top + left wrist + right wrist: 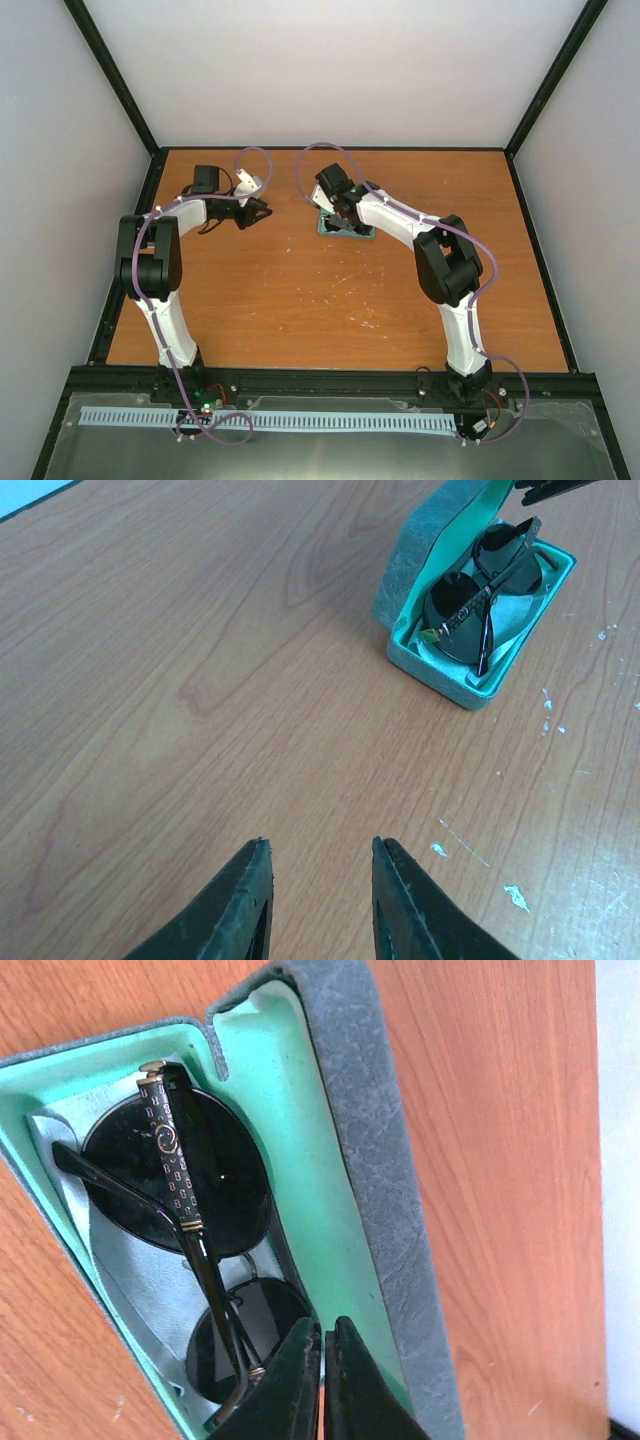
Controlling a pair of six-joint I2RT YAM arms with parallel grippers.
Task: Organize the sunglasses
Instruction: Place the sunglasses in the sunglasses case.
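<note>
The sunglasses (180, 1175), black with round dark lenses and a gold-patterned arm, lie folded inside the open grey-blue case (375, 1160) on its green lining, on top of the pale blue cloth (120, 1260). The case stands at mid-back of the table (345, 230), its lid up. My right gripper (322, 1328) is shut, with nothing visible between its fingers, hovering over the case where the lid meets the base. My left gripper (318, 845) is open and empty over bare wood, to the left of the case (470, 685) and the sunglasses (470, 605).
The wooden table (300, 300) has black frame rails on all sides and grey walls behind. White scuff marks (515, 895) dot the wood near the case. The right gripper's fingertips (550, 488) show at the top of the left wrist view.
</note>
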